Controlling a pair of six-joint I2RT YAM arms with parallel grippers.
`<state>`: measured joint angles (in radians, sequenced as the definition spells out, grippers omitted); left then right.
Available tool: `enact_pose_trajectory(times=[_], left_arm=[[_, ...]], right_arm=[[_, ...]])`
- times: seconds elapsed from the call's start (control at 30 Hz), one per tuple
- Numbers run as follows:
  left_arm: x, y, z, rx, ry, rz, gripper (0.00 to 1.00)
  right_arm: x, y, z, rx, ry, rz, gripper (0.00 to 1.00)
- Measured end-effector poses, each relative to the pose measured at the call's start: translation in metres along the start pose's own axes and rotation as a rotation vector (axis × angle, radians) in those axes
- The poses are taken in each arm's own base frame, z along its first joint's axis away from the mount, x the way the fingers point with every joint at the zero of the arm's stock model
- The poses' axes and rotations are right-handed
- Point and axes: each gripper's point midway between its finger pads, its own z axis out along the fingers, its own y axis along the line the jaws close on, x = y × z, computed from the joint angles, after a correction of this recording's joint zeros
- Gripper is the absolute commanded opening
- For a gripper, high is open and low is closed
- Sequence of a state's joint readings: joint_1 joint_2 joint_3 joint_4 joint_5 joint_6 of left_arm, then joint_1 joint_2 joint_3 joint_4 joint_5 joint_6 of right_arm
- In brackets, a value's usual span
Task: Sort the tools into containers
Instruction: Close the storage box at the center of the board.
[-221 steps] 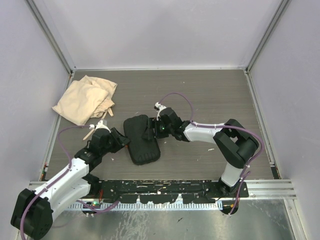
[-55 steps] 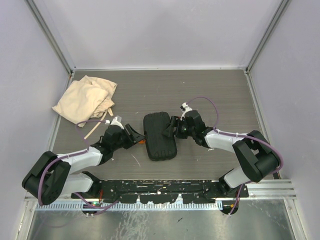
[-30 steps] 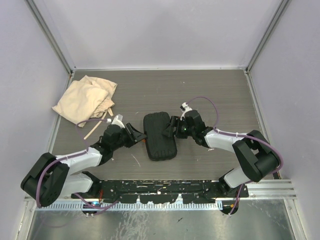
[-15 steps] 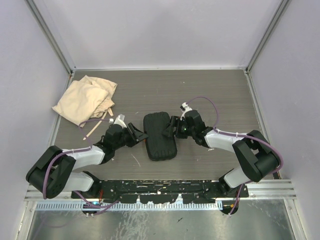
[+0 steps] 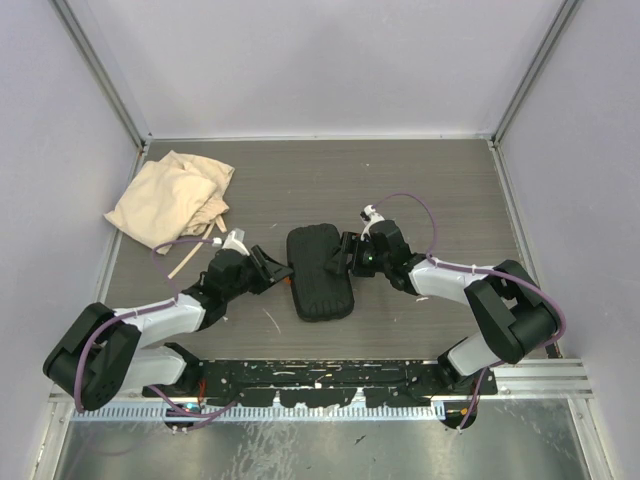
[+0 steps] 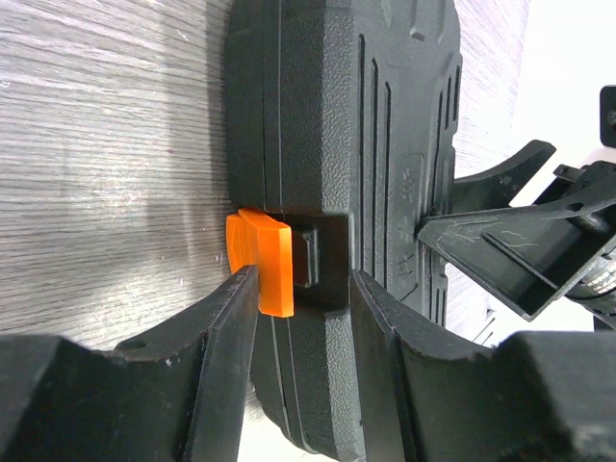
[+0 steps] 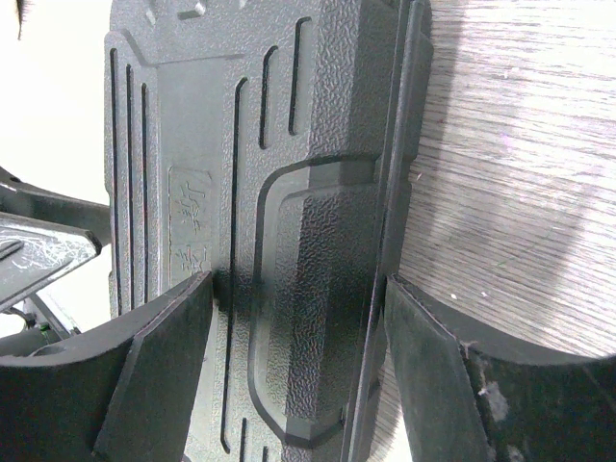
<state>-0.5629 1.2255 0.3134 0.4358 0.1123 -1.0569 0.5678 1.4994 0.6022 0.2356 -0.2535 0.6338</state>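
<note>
The left gripper [image 6: 305, 277] is half-closed on the orange latch [image 6: 262, 260] of a black plastic tool case [image 6: 385, 144]. One finger [image 6: 226, 346] lies against the outer face of the orange tab and the other bears on the black housing beside it. It looks like a pinch made to lever the tab away from the shell, though I cannot tell how firm the hold is. The tab stands slightly proud of the case edge, so it may be partly sprung.

The right gripper [image 7: 296, 289] comes in from the opposite long side with its jaws spread wide and pressed onto the case. One finger sits on the ribbed lid and the other at the seam edge next to the wood (a broad clamp, not an open hover). This is probably there to steady the case, so that a pull on the latch does not just slide it along the table [image 5: 400, 180].

The case lies flat and closed in the middle of the table, between the two arms. No tools are in sight, and they are most likely shut inside it (which would explain starting with the latch). Well apart, at the far left corner, a crumpled beige cloth bag [image 5: 170, 198] lies untouched, and it may be one of the containers.
</note>
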Motion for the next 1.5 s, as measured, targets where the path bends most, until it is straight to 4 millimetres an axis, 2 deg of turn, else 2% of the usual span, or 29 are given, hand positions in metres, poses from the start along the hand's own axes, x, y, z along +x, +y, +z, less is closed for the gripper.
enact_pose_trajectory(times=[0.37,0.67,0.97,1.33,1.5], left_arm=[[0.003,0.006,0.001,-0.021,0.007,-0.002,0.32],[0.003,0.007,0.002,-0.025,0.01,-0.001,0.31],[0.009,0.019,0.002,-0.07,0.031,0.012,0.28],[0.011,0.027,0.001,-0.109,0.044,0.032,0.12],[0.01,0.027,0.001,-0.119,0.048,0.04,0.1]], right_arm=[[0.0,0.0,0.001,-0.006,0.002,0.0,0.73],[0.0,0.001,0.001,-0.006,0.002,0.0,0.73],[0.001,0.001,0.002,-0.01,0.003,-0.001,0.73],[0.001,0.001,0.002,-0.014,0.003,-0.002,0.73],[0.0,0.001,0.002,-0.014,0.003,-0.002,0.73]])
